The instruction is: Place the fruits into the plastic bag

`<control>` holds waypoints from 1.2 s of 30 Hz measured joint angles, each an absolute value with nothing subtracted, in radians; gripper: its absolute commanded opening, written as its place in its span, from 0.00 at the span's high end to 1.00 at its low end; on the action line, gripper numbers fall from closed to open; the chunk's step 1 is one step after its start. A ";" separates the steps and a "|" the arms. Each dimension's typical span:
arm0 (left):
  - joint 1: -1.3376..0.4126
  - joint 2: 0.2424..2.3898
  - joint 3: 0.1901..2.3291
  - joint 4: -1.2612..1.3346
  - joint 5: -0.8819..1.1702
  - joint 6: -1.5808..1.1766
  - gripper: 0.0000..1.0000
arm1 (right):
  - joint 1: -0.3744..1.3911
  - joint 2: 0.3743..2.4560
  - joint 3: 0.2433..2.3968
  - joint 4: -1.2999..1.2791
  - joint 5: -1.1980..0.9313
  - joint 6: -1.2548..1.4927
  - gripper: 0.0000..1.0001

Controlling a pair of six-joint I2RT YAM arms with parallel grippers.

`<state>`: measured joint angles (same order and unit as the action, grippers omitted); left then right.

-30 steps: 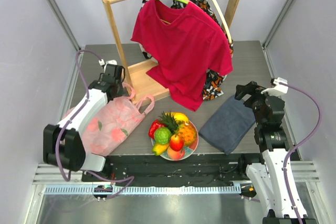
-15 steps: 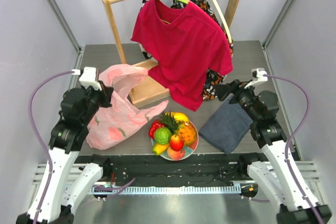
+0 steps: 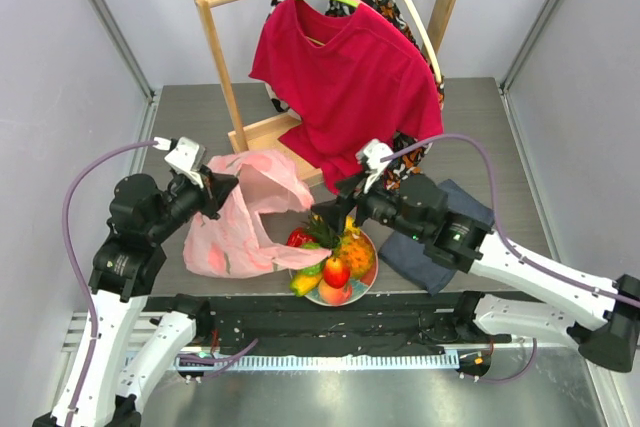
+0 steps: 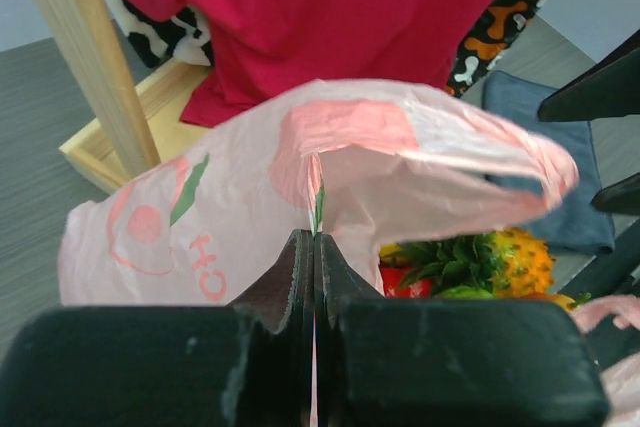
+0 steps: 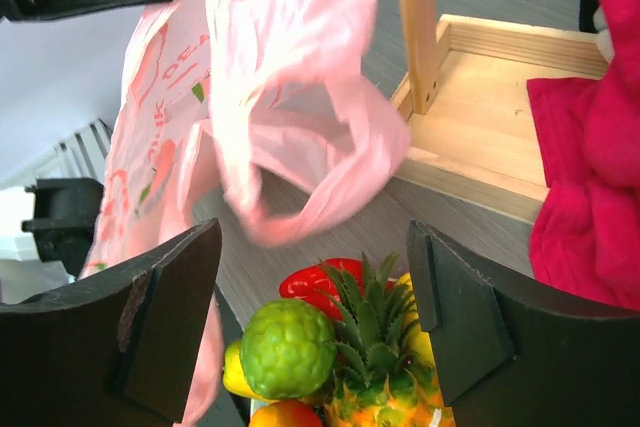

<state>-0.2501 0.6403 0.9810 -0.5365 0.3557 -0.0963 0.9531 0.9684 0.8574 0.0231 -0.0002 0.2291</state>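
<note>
Pink plastic bag (image 3: 245, 222) held up, mouth gaping, left gripper (image 4: 313, 247) clamped tight on its edge, fruits (image 3: 330, 257) heaped on red plate (image 3: 373, 267), right gripper (image 5: 312, 277) spread wide above them, empty.

pale grey panel walls (image 3: 60, 97) enclose a grey wood-grain tabletop (image 3: 470, 112), where a light wooden clothes rail (image 3: 221, 67) on a box base stands at the back under soft, even light.

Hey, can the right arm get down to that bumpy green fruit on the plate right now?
Probably yes. The right claw hangs open just above the green fruit, with nothing between them. The pineapple leaves crowd one side, and the left claw holds the bag off to the side.
</note>
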 measured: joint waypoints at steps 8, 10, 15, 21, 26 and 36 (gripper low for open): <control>-0.250 0.642 0.982 -0.545 0.402 -0.096 1.00 | 1.060 1.079 0.895 0.031 0.100 0.151 0.16; -0.250 0.642 0.983 -0.548 0.408 -0.096 1.00 | 1.068 1.094 0.901 0.040 0.107 0.144 0.16; -0.250 0.642 0.983 -0.554 0.411 -0.092 1.00 | 1.086 1.123 0.916 0.068 0.095 0.141 0.16; -0.250 0.641 0.983 -0.562 0.400 -0.083 1.00 | 1.089 1.127 0.916 0.110 0.061 0.154 0.17; -0.250 0.641 0.983 -0.574 0.346 -0.073 1.00 | 1.090 1.135 0.916 0.135 0.018 0.178 0.17; -0.250 0.629 0.983 -0.579 0.323 -0.072 1.00 | 1.091 1.164 0.898 0.172 0.019 0.212 0.17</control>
